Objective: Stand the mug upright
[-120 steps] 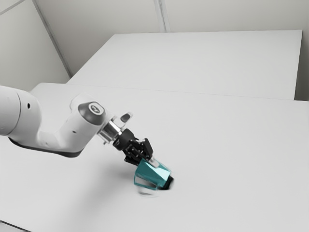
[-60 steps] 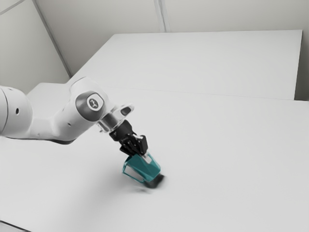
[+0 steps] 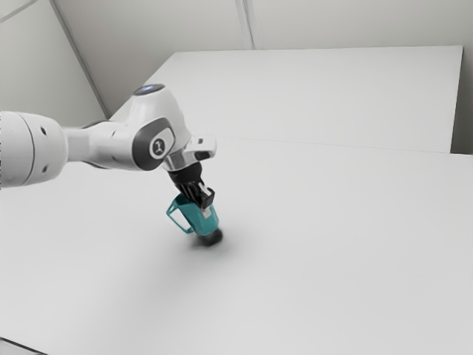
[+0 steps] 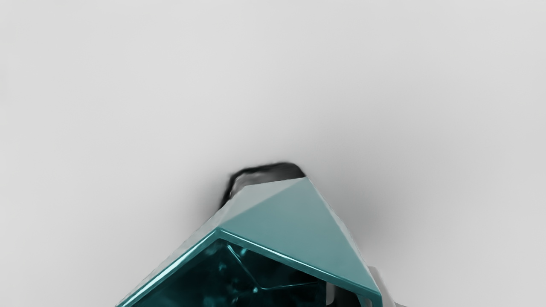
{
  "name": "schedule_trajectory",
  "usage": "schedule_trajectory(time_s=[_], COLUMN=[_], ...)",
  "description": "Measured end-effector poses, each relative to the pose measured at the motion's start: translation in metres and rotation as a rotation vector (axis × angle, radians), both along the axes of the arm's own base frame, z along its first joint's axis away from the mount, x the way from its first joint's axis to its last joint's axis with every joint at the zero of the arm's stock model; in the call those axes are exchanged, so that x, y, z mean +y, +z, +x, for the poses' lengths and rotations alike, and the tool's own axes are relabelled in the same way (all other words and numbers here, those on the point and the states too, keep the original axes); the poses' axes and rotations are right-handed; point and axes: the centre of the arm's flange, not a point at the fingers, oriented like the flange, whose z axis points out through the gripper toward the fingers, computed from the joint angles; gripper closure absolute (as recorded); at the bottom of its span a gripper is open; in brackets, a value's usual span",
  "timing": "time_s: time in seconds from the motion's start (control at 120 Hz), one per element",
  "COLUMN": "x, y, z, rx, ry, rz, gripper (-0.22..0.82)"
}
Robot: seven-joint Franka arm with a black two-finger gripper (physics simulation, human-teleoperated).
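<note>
- Mug (image 3: 196,218), one, teal, faceted walls. Located a little left of centre and just below mid-height in the exterior view. Leaning, not upright: mouth toward the frame's upper left, base toward the lower right. In the wrist view, the open mouth and dark glossy interior face the camera.
- Handle (image 3: 176,216), one, teal, angular. On the mug's side toward the exterior view's left.
- Gripper (image 3: 202,204), black, two-finger. At the mug's upper part, pointing down and slightly toward the exterior view's right. State: grasping the mug by its wall, one finger inside the mouth, the other outside.
- Shadow (image 3: 212,238), dark, soft-edged. On the table directly under the mug's base; contact between base and table cannot be told.
- Arm (image 3: 154,137), white with grey joint covers. Enters at the frame's left edge, bends down near the upper left centre.
- Table (image 3: 332,259), pale, plain. Occupies the frame's middle and lower portion.
</note>
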Motion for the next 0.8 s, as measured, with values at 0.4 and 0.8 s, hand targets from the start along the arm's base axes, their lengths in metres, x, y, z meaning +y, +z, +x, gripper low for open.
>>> schedule_trajectory(time_s=[0.4,0.8], x=[0.036,0.034], y=[-0.01,-0.032], z=[0.023,0.027], rx=[-0.048,-0.048], ry=[-0.069,-0.132], rz=[0.091,0.102], gripper=[0.79,0.79])
